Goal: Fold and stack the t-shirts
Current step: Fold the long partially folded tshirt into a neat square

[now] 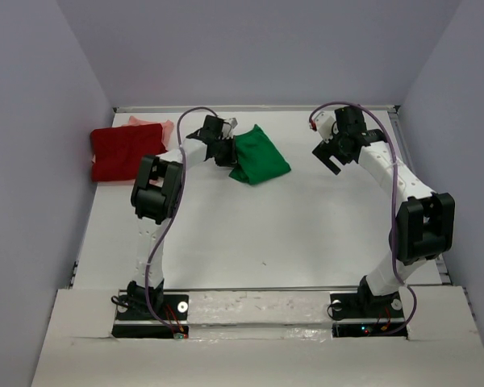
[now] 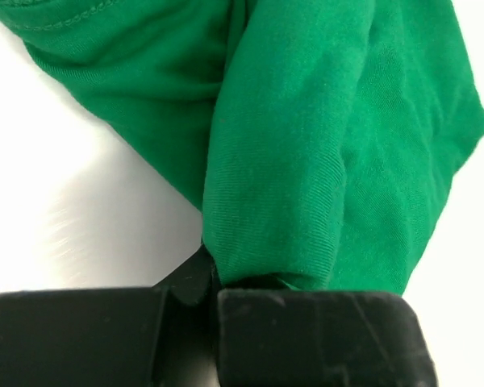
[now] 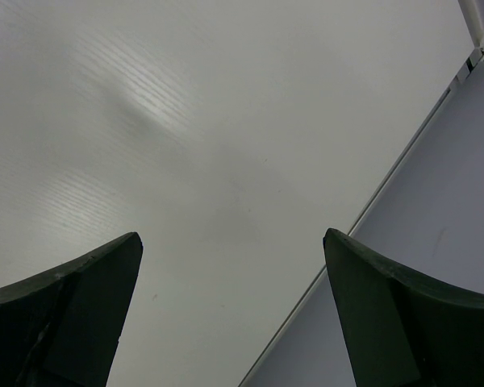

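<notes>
Where the overhead camera looks down on the white table [image 1: 266, 234], the left gripper [image 1: 226, 151] sits at the left edge of the green t-shirt [image 1: 260, 158], close to the far edge of the table and a little left of its middle. The fingers look pressed together on the cloth. The right gripper [image 1: 332, 161] hangs over bare surface toward the far right corner, well apart from any shirt, its jaws spread.

I count three shirts, one of each colour. The green one lies folded. The dark red t-shirt [image 1: 125, 153] lies folded at the far left corner, and the pale pink t-shirt [image 1: 153, 123] peeks out from behind it at the far edge (only a strip of it shows). There are two arms, with their bases at the near edge. Plain grey-lilac walls [image 1: 48, 121] close the table in on the left, far and right sides.

From the left wrist, the left gripper [image 2: 216, 298] is clamped tight on a fold of the green t-shirt [image 2: 323, 161]. The cloth rises out of the closed jaws in thick ridges, and the white table [image 2: 81, 210] shows to the left of it.

From the right wrist, the right gripper [image 3: 232, 266] has its two dark fingers [image 3: 81, 306] set wide apart and holding nothing. Bare table [image 3: 185, 121] lies between them, with the table's edge rail and the wall [image 3: 436, 242] running diagonally at the right.
</notes>
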### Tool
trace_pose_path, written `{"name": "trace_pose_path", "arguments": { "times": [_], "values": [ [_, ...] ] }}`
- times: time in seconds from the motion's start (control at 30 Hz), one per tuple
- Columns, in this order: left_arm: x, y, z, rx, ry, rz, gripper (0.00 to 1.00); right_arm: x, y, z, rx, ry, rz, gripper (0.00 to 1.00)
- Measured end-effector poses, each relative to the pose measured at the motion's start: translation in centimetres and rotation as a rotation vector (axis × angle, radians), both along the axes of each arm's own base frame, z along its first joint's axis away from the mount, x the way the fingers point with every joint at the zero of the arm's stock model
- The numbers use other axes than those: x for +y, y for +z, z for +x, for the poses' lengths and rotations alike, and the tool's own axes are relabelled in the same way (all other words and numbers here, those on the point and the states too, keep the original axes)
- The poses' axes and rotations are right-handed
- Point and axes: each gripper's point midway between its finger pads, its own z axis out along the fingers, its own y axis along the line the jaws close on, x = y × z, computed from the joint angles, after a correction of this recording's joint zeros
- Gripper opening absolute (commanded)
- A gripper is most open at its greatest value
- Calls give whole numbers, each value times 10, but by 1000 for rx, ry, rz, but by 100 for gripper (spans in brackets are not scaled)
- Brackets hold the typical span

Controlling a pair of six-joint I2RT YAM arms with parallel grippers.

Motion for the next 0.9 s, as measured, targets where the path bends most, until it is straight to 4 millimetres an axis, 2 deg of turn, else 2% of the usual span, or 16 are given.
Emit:
{"name": "trace_pose_path", "arguments": {
  "times": [0.13, 0.3, 0.4, 0.7, 0.73, 0.77, 0.9],
  "values": [
    [18, 9, -1, -35, 10, 99, 0, 0, 0, 0, 0, 1, 1, 100],
    [37, 39, -3, -103, 13, 188, 0, 2, 4, -1, -7, 7, 12, 100],
    [50, 56, -5, -143, 12, 252, 0, 3, 14, -3, -31, 9, 25, 100],
    [66, 32, -27, -64, -9, 334, 1, 3, 24, -6, -55, 10, 30, 100],
    [67, 31, -28, -60, -8, 338, 18, 3, 25, -6, -57, 10, 30, 100],
    [69, 31, -28, -58, -6, 347, 28, 3, 25, -6, -58, 11, 31, 100],
    [74, 30, -26, -61, 14, 369, 58, 3, 23, -7, -50, 14, 33, 100]
  ]
}}
